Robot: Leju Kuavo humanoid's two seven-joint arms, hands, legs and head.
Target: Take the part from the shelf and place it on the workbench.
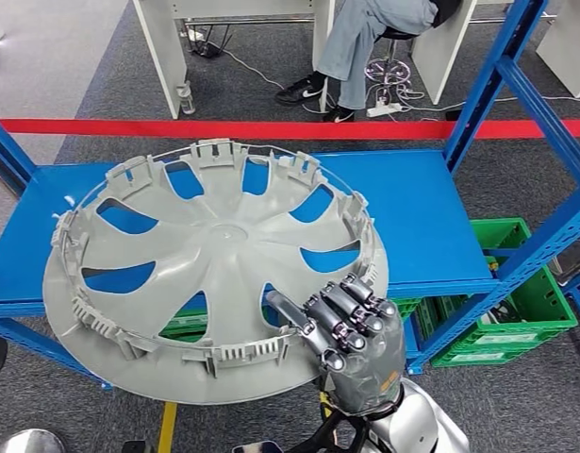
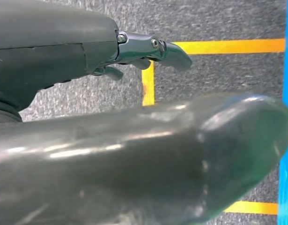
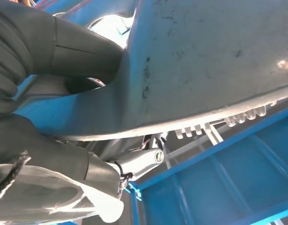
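Head view: right hand (image 1: 351, 340) grips the near rim of the grey wheel cover (image 1: 215, 255), which sits tilted over the blue shelf's (image 1: 422, 226) front edge.
Left wrist view: left hand (image 2: 145, 49), fingers apart, nothing held.
Right wrist view: thumb and fingers clamped on the rim.

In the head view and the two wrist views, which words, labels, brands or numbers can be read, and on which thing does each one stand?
No text can be read in any view.
Green crate: pale labels on its front, too small to read.
Black shoes of the seated person: a white mark, no letters legible.
Wheel cover, held by the right hand: no writing visible.
Blue shelf: no writing visible.
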